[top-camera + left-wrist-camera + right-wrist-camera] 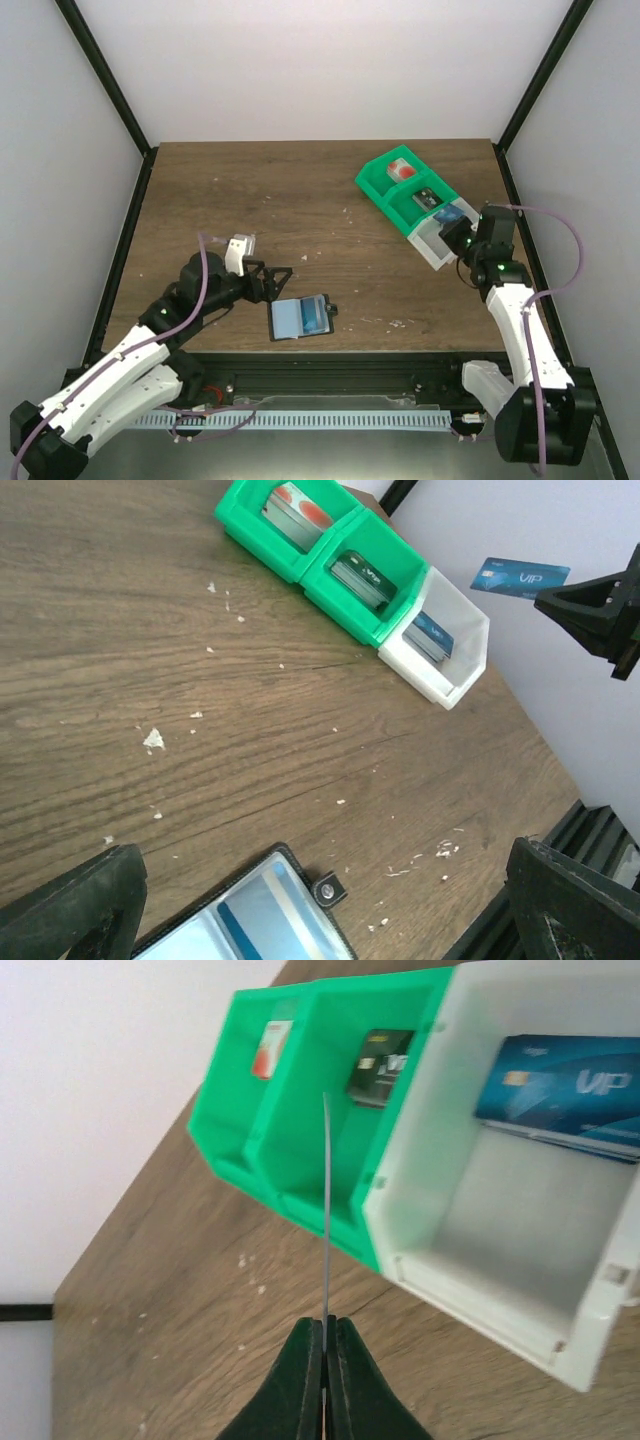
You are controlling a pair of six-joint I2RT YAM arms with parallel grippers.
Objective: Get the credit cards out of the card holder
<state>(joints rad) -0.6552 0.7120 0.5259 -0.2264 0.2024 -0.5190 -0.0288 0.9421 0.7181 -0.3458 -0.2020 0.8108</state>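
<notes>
The card holder (300,319) lies open on the table near the front edge, its black tab on the right. A blue credit card (313,318) shows behind its clear sleeve, also in the left wrist view (238,926). My left gripper (272,283) is open and empty, just left of and above the card holder (262,912). My right gripper (458,232) is shut on a blue credit card (450,216) held edge-up over the white end of the bin. In the right wrist view that card (326,1210) shows edge-on between the shut jaws of my right gripper (327,1325).
A green-and-white compartment bin (385,185) stands at the back right. Its white compartment (500,1230) holds a blue VIP card (570,1090); the green ones hold a dark card (380,1065) and a red-and-white card (272,1045). Small white crumbs dot the wood.
</notes>
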